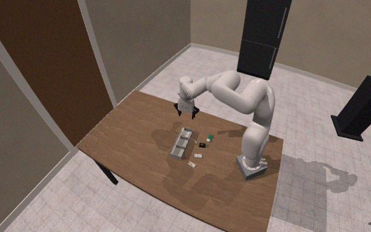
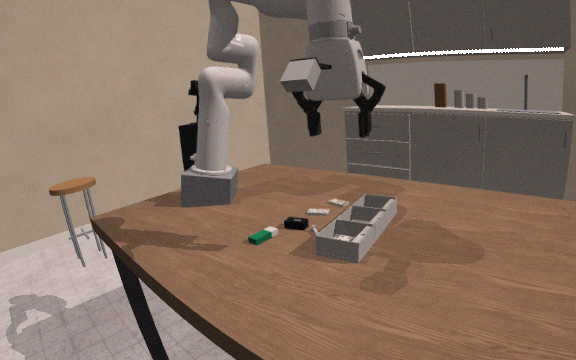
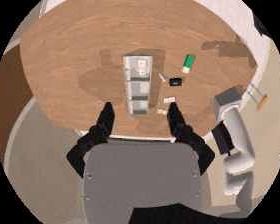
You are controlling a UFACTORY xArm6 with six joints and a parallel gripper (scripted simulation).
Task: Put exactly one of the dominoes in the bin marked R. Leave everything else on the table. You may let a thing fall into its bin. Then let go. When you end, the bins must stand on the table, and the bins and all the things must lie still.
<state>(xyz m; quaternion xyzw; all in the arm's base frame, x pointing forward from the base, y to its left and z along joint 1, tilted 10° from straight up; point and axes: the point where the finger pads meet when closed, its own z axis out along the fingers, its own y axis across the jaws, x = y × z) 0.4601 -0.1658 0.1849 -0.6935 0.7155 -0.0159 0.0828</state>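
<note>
Around my wooden table (image 2: 468, 280) I see a round-topped stool (image 2: 73, 186) standing on the tiled floor (image 1: 301, 106) just off the table's corner. Beyond the table's far side runs a grey kitchen counter (image 2: 468, 112) with drawers, and on it stand a brown canister (image 2: 440, 95) and three small grey ones (image 2: 469, 100). A tall black cabinet (image 1: 263, 35) rises against the wall past the table, and a brown door (image 1: 44, 55) faces its other end.
</note>
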